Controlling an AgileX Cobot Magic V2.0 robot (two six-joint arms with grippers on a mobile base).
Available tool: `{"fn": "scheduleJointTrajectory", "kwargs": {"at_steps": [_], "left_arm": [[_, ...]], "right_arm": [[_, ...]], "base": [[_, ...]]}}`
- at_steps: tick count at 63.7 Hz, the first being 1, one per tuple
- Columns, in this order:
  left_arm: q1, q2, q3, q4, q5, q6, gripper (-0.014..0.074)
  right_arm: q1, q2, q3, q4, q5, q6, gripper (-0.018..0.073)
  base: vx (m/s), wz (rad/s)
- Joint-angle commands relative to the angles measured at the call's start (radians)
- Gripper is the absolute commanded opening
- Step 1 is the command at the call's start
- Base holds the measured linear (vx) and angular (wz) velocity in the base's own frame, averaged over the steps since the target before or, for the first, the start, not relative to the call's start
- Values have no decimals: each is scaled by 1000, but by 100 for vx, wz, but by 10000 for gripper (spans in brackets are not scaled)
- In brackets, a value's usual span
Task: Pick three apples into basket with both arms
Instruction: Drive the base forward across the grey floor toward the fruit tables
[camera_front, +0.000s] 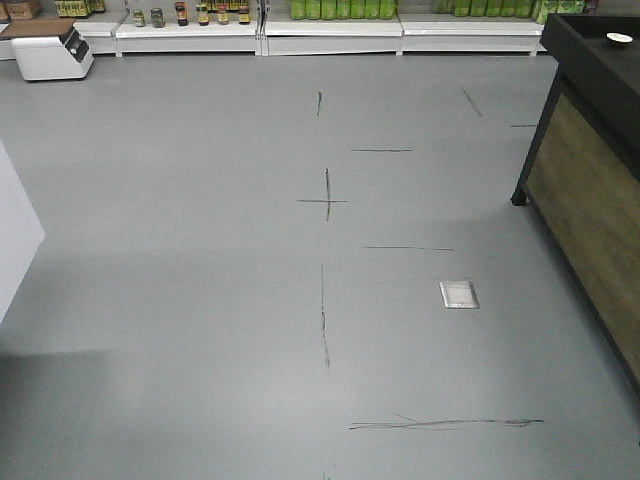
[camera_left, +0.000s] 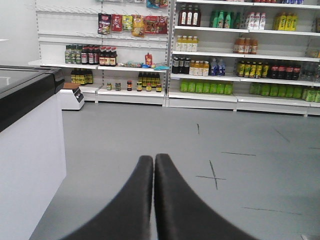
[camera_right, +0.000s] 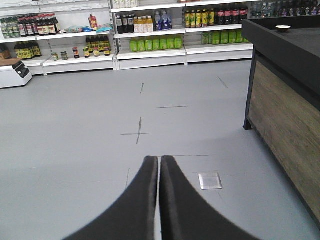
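Observation:
No apples and no basket show in any view; they are out of view. My left gripper (camera_left: 154, 158) is shut and empty, its two black fingers pressed together, held over bare grey floor. My right gripper (camera_right: 159, 159) is also shut and empty, over the grey floor. Neither arm shows in the front view.
A dark counter with wood-panel side (camera_front: 590, 190) stands at the right, also in the right wrist view (camera_right: 290, 110). A white cabinet with black top (camera_left: 25, 145) stands at the left. Stocked white shelves (camera_left: 240, 75) line the far wall. A white scale (camera_front: 52, 50) and a metal floor plate (camera_front: 459, 294) show.

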Motion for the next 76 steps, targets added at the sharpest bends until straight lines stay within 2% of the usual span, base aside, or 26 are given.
{"fn": "scheduleJointTrajectory", "kwargs": {"at_steps": [1, 76], "left_arm": [[-1, -14, 24, -8, -76, -6, -6], [-1, -14, 24, -8, -76, -6, -6]], "right_arm": [[-7, -11, 13, -9, -68, -6, -4], [-7, -11, 13, -9, -68, -6, -4]], "base": [[0, 0], [0, 0]]}}
